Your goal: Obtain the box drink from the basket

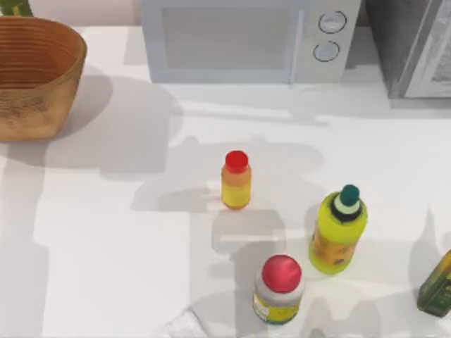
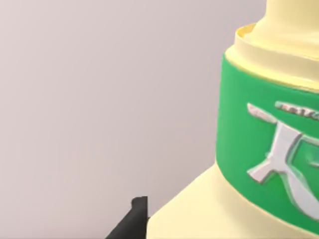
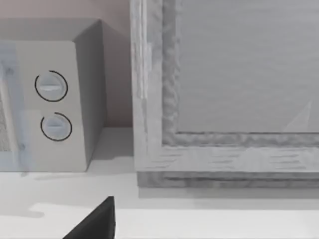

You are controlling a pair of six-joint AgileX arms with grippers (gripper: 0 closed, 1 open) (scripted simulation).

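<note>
Left wrist view sits hard against the box drink, its cream shoulder and green band close up beside one dark fingertip; whether the left fingers are clamped on it I cannot tell, nor the right ones. Top view puts the basket at the table's far left corner, a green scrap above its rim, perhaps the drink; it looks stiff, smooth, likely slippery and top-heavy, so I would take hold on the flat body below the band.

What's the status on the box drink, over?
Box drink close up at left wrist camera, one dark left fingertip beside it. Basket at table's far left. Right pincer facing grey cabinet.
</note>
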